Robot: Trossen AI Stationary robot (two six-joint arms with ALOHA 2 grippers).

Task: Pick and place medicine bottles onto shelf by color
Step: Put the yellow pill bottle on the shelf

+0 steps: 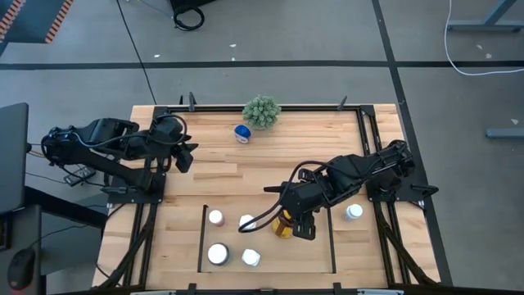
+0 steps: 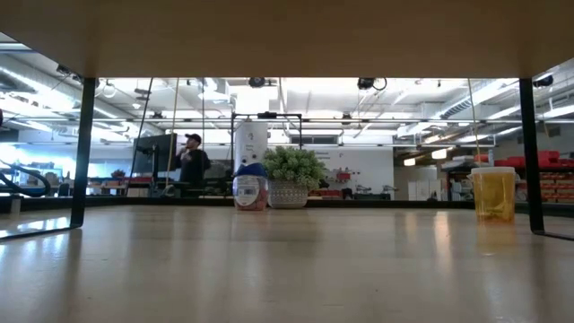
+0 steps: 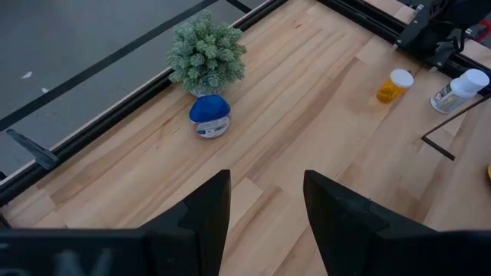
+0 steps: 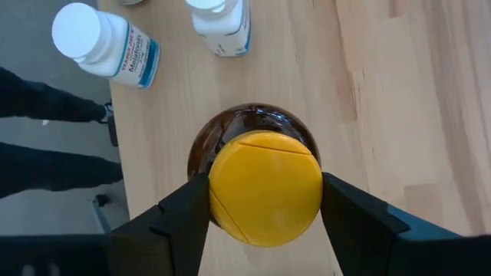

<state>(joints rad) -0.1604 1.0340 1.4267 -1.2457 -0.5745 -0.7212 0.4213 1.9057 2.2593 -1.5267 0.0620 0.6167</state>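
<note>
A large amber bottle with a yellow cap stands upright inside the shelf bay, which is outlined by black strips; it also shows in the high view. My right gripper is above it and part open. Several white-capped bottles stand in the bay's left half, and two of them show in the right wrist view. A blue bottle rests on the wood near the far edge. My left gripper is open and empty at the table's left side. My right gripper is still part open at the amber bottle's yellow cap, one finger on each side. The fingers come from above, pointing down. The bottle is upright below them; whether its base rests on the wood I cannot tell.
A green spiky plant ball sits at the far edge beside the blue bottle. A white bottle stands right of the bay. A small orange bottle stands near the right arm's base. Bare wood lies between the bay and the far edge.
</note>
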